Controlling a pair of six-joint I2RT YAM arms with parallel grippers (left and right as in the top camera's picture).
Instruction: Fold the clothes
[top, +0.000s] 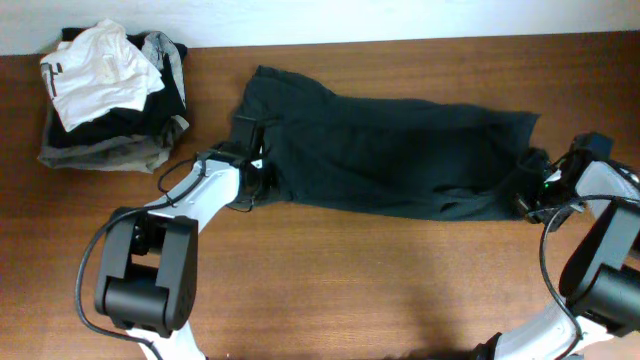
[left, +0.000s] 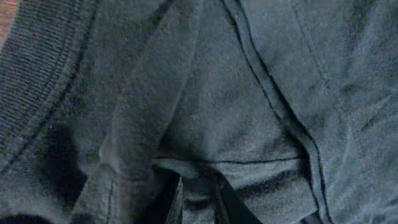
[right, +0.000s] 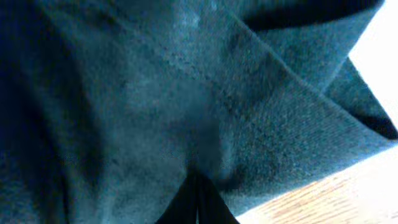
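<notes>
A dark teal garment (top: 390, 150) lies spread across the middle of the wooden table, its long axis running left to right. My left gripper (top: 250, 172) is at its left end, closing on a fold of the garment (left: 205, 186); the cloth (left: 205, 93) fills the left wrist view. My right gripper (top: 528, 190) is at the garment's right end, its fingers pressed together on the fabric edge (right: 198, 186). A stitched hem (right: 323, 118) shows in the right wrist view above bare wood (right: 323, 199).
A pile of clothes (top: 105, 95), white, grey and black, sits at the table's far left corner. The bare wooden tabletop (top: 380, 280) stretches in front of the garment.
</notes>
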